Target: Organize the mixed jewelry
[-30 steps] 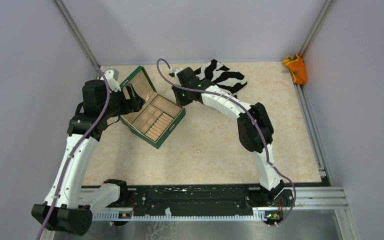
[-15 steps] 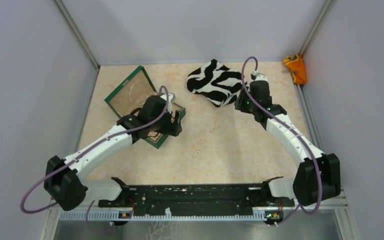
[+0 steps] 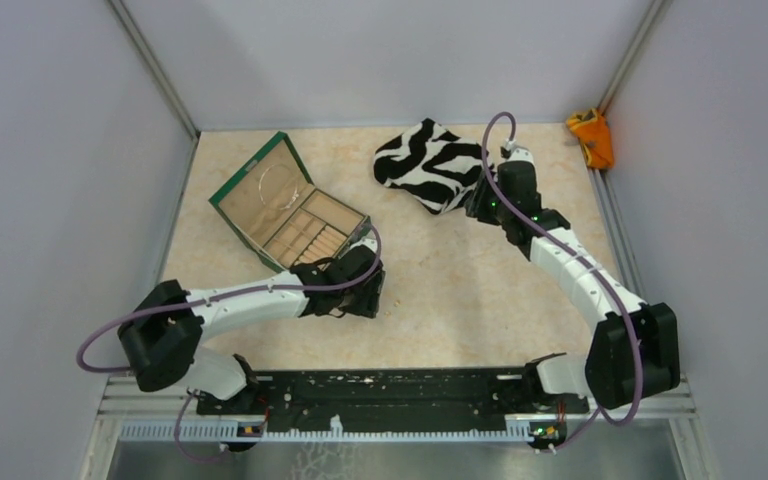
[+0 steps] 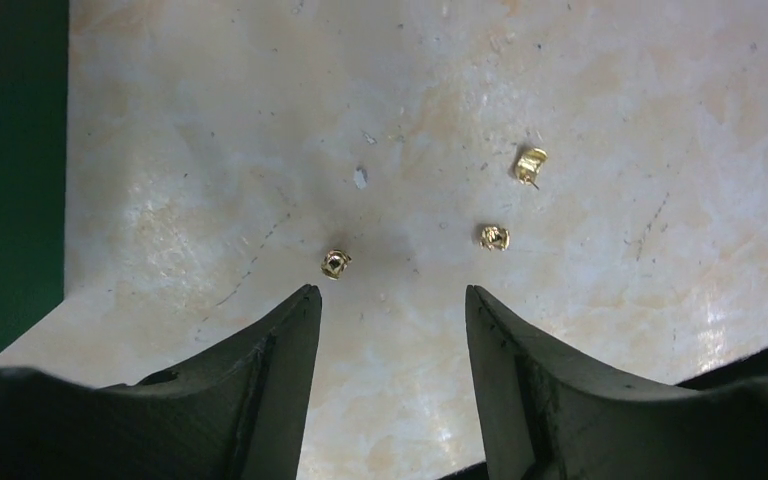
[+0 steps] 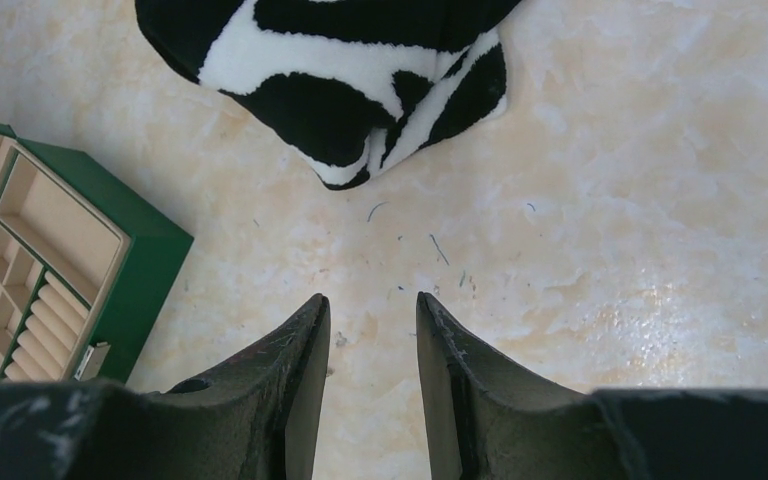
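My left end effector hangs spread above three gold specks, perhaps earrings; my right end effector stands parted, empty.

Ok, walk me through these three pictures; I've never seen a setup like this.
These are two white-and-black robot arms bolted at the near edge of a marbled beige table. One picture looks down from above. The other two come from a camera on each wrist, so the dark prongs at the bottom are that arm's own fingers. The left hand hangs open over three tiny gold-coloured jewelry pieces lying on the table, and holds nothing. The right hand is open and empty too, near a black-and-white zebra-striped cloth. A dark green box with tan wooden compartments stands open, with a thin silvery wire hoop showing against the inside of its lid.
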Tool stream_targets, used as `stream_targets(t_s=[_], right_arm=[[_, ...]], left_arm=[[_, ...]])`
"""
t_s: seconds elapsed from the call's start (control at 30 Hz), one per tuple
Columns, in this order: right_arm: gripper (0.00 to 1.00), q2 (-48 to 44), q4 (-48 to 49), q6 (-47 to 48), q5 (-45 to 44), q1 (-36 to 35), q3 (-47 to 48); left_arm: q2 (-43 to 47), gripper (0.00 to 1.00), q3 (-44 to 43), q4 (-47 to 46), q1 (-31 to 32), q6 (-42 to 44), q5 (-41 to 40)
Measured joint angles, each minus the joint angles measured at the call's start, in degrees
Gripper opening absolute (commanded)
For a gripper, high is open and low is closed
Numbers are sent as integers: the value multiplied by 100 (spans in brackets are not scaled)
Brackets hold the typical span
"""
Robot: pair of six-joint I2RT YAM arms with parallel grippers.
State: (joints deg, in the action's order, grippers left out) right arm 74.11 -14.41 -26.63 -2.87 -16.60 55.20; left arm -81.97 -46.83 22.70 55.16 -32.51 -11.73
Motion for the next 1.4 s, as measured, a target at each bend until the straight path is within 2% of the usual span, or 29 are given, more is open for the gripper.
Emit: stream_targets(t_s=[0.33, 0.63, 0.97, 1.27, 1.4], right_arm=[[37, 120, 142, -63, 192, 0, -4], [37, 337, 240, -103, 426, 0, -2], [37, 507, 238, -105, 560, 0, -2], [36, 645, 245, -107, 745, 0, -2], [36, 680, 249, -107, 804, 0, -2]], left_arm=[[-494, 37, -52, -85, 26, -352, -688], [-793, 28, -289, -46, 26, -365, -841], [-874, 27, -361, 149, 26, -389, -920], [-863, 21, -254, 149, 26, -393, -890], [-863, 15, -254, 144, 26, -396, -863]])
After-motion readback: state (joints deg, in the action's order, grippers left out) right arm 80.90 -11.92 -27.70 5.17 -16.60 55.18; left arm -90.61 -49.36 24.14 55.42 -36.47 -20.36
